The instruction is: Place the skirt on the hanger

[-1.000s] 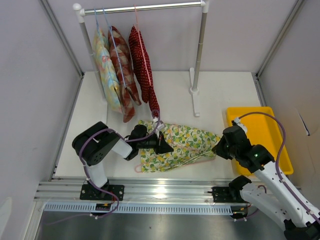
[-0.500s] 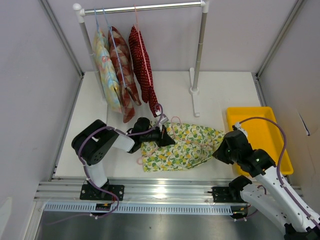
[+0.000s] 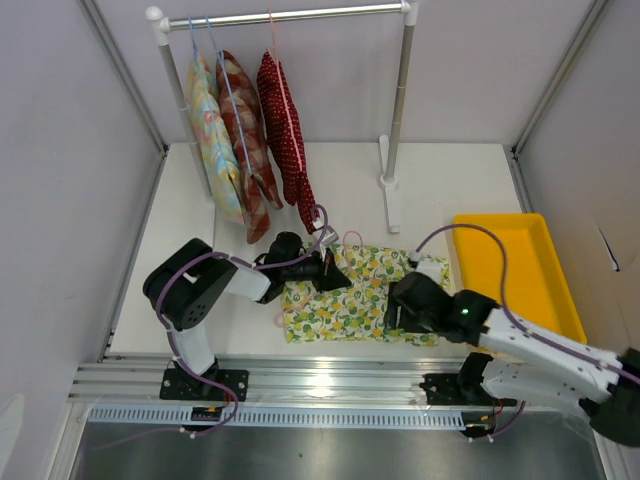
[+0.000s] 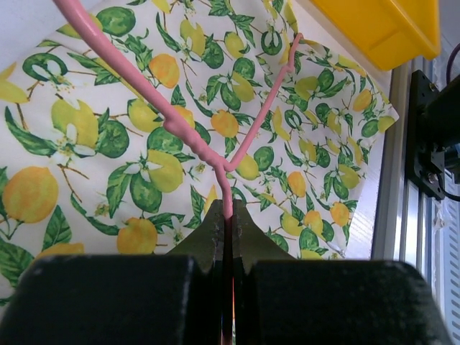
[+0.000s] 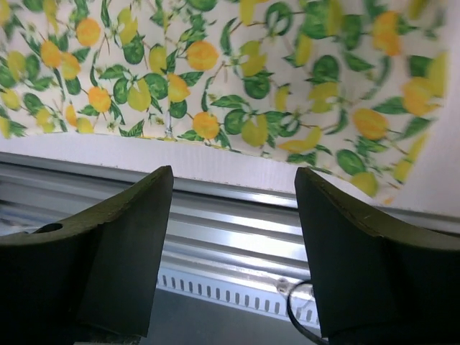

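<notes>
Well, left end effector (image 4: 226, 219) pinches hanger (image 4: 192, 138); right end effector (image 5: 233, 192) (gaping, empty) may drag skirt (image 5: 215, 72) off table's (image 3: 450, 180) near edge.

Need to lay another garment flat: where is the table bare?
Bare table: behind the skirt, between the rack foot and the yellow bin, and along the left wall. Crowded: front centre, where the left hand, right hand, skirt and hanger meet; back left, under hanging garments.
</notes>
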### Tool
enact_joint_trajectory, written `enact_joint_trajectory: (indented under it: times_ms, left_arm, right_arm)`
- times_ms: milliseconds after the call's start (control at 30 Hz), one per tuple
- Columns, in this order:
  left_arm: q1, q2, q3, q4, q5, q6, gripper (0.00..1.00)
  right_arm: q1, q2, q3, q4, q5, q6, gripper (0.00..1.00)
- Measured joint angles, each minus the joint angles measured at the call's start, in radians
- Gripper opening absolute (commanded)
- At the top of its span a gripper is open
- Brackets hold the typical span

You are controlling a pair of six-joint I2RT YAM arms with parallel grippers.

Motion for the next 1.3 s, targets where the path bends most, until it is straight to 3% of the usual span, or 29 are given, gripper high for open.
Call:
enact_joint_trajectory:
  times_ms: [200, 367, 567, 667, 700, 800, 1033, 1300]
  left_arm:
    - [0.0, 0.0, 0.015, -0.004, 0.018, 0.0, 0.0]
    - [0.0, 0.0, 0.015, -0.011, 0.019, 0.0, 0.0]
    - [0.0, 0.0, 0.016, -0.013, 0.019, -0.001, 0.0]
    - [0.0, 0.0, 0.016, -0.016, 0.019, -0.001, 0.0]
    - [0.0, 0.0, 0.016, -0.016, 0.019, -0.001, 0.0]
    - [0.0, 0.0, 0.019, -0.027, 0.019, 0.0, 0.0]
    - [0.0, -0.009, 0.03, -0.067, 0.02, 0.007, 0.0]
    - [0.0, -0.014, 0.048, -0.108, 0.021, 0.033, 0.0]
  right_arm:
    - [0.163, 0.331, 0.001, 0.195, 0.093, 0.037, 0.67]
    - [0.198, 0.448, 0.001, 0.32, 0.127, 0.053, 0.66]
    - [0.225, 0.552, 0.001, 0.409, 0.151, 0.068, 0.56]
    - [0.248, 0.555, -0.005, 0.44, 0.159, 0.082, 0.45]
    - [0.253, 0.555, -0.01, 0.451, 0.159, 0.088, 0.33]
    - [0.269, 0.548, -0.028, 0.476, 0.161, 0.111, 0.25]
    - [0.34, 0.473, -0.101, 0.511, 0.141, 0.166, 0.19]
    - [0.366, 0.327, -0.19, 0.464, 0.08, 0.206, 0.2]
